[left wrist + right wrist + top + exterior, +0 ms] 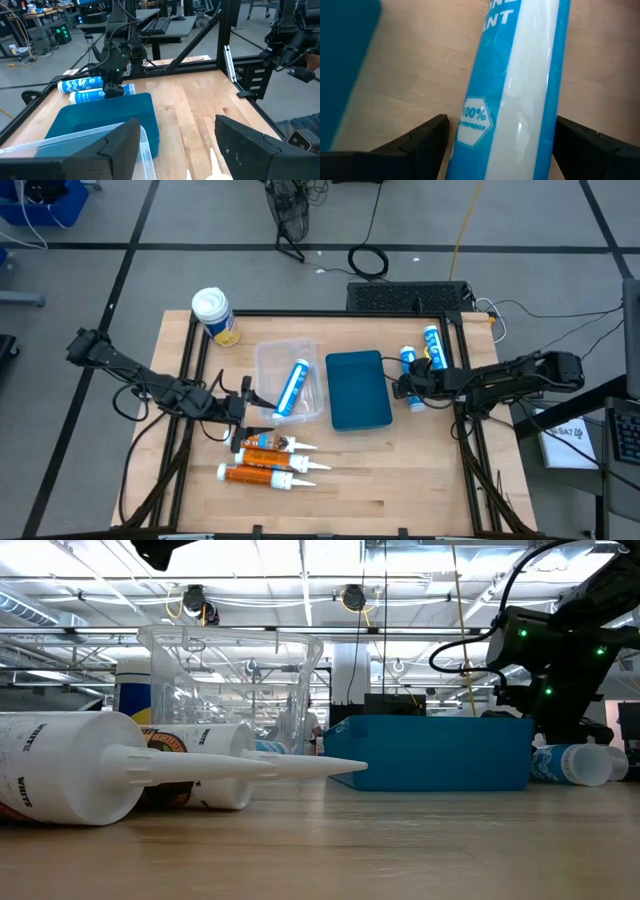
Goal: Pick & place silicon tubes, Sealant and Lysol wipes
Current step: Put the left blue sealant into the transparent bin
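The Lysol wipes canister [214,315] stands upright at the table's far left corner. One blue tube [292,388] lies in the clear bin [268,360], next to a blue bin [358,390]. Three orange cartridges [262,444] [258,474] lie on their sides near the front. Two more blue tubes [432,346] [410,366] lie on the table at the right. My right gripper [502,145] is open and straddles the tube nearer the blue bin [520,75]. My left gripper [177,145] is open with nothing in it, above the clear bin's near edge. My right gripper comes at the blue tube from above, slanting down, with its fingers [420,145] across the tube, close beside its two long sides [470,125]. I cannot tell whether they touch it. The tube lies flat on the table.
Black frame rails [462,370] run along the table's left and right edges. The blue bin's wall stands just to the left of my right gripper. Bare wood [400,470] shows at the front right. A keyboard [405,297] sits beyond the far edge.
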Robot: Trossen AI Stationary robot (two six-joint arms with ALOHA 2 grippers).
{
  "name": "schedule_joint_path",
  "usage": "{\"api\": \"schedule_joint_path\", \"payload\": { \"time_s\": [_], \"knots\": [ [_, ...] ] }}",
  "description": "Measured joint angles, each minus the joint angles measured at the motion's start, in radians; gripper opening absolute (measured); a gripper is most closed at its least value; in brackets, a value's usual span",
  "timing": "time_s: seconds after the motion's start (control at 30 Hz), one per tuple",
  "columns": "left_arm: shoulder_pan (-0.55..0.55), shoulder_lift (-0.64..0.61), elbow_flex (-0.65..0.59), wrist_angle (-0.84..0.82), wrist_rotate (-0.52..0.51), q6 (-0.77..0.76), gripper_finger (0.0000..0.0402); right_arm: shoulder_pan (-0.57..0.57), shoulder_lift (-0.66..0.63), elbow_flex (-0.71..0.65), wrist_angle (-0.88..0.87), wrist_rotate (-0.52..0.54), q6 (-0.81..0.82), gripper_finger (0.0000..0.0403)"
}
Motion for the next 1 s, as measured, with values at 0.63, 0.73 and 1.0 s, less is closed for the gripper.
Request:
{"api": "schedule_joint_path", "payload": {
  "time_s": [0.63, 0.73, 1.0],
  "knots": [
    [0.000, 0.000, 0.000, 0.000, 0.000, 0.000, 0.0253, 0.000, 0.001, 0.000, 0.031, 0.021, -0.007, 0.0235],
    [0.000, 0.000, 0.000, 0.000, 0.000, 0.000, 0.0253, 0.000, 0.001, 0.000, 0.034, 0.020, -0.011, 0.0221],
    [0.000, 0.000, 0.000, 0.000, 0.000, 0.000, 0.0253, 0.000, 0.001, 0.000, 0.037, 0.020, -0.017, 0.0222]
  ]
}}
